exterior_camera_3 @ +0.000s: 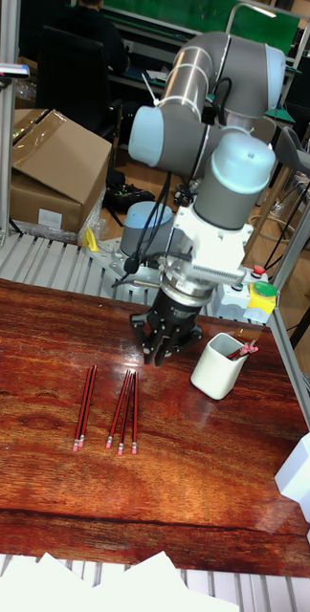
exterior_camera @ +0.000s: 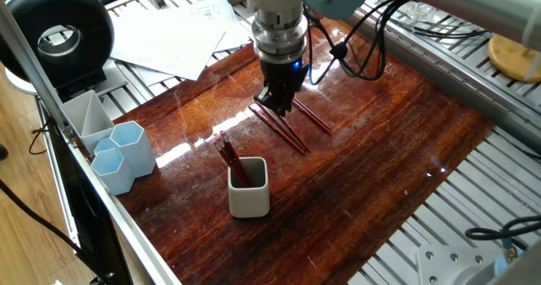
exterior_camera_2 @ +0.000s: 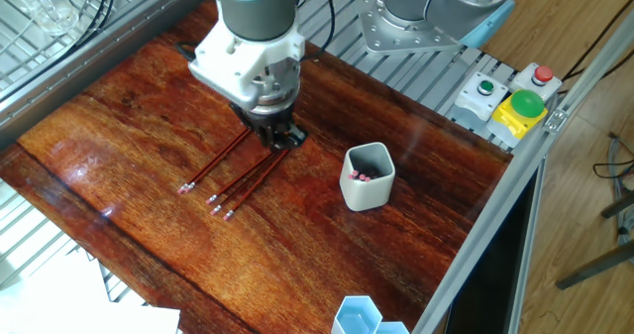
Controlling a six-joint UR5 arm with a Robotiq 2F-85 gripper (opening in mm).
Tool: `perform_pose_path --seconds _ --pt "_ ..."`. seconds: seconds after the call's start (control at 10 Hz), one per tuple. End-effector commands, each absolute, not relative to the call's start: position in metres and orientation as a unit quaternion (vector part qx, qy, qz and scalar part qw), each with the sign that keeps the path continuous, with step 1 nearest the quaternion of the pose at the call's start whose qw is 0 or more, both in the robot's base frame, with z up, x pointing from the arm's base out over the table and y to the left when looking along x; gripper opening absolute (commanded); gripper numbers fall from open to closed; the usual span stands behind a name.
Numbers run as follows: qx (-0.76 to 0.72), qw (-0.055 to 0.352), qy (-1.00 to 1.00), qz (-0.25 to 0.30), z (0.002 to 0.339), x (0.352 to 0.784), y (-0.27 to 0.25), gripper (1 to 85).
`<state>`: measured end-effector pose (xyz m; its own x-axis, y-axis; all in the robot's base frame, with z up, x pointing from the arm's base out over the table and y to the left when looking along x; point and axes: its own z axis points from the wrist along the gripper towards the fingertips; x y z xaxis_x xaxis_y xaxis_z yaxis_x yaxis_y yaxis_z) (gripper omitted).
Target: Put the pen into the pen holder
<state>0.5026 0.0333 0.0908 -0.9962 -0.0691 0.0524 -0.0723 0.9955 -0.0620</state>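
Thin red pens (exterior_camera_2: 243,171) lie on the glossy wood desk (exterior_camera_2: 119,126); chunky off-white pen holder (exterior_camera_2: 368,176) nearby. Hand (exterior_camera_2: 278,141) points straight down over them; can't tell its grip.

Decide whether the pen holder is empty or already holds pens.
Not empty: the pen holder stands upright with red pens sticking out.

Pale blue hexagonal cups (exterior_camera: 122,154) stand at the edge of the wooden bench (exterior_camera: 380,162), touching a grey compartment tray (exterior_camera: 83,116). White paper sheets (exterior_camera: 173,35) lie beyond, and a button box (exterior_camera_2: 510,101) sits on the frame
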Motion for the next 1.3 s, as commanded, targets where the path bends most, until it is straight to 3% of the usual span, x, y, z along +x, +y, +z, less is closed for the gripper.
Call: perform_pose_path --seconds 0.0,0.2,0.3,0.7,1.2 --pt "0.003 0.012 -1.0 0.018 0.086 0.511 0.04 22.3" --pt "-0.007 0.011 -1.0 0.007 0.086 0.512 0.045 23.7" --pt "0.001 0.042 -0.999 0.024 0.083 0.513 0.033 22.3" --pt "0.02 0.049 -0.998 0.018 0.058 0.558 0.019 23.0" --pt "0.003 0.063 -0.998 0.014 0.04 0.556 0.027 23.0"
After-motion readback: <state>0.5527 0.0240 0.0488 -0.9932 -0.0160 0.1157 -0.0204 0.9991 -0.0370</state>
